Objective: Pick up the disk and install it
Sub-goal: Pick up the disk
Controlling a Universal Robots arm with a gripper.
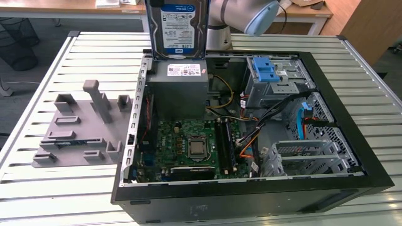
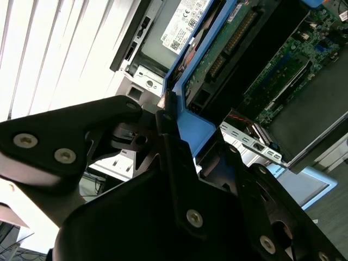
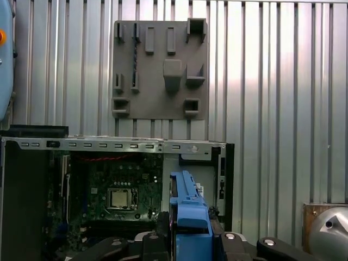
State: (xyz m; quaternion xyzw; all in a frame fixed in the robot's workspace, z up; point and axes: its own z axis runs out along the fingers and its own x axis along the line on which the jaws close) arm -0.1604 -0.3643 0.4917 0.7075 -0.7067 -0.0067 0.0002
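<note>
Arm: smooth silver-grey tube, near twelve o'clock in the exterior view.
Joint cap: rounded, pale blue, at the tube's right end.
End effector: matte black, angular links and flat plates.
Screws: round silver heads set in the black links.

The disk, a hard drive with a white-and-blue label and a blue carrier frame, hangs upright above the open computer case, its label facing the exterior view.
</note>
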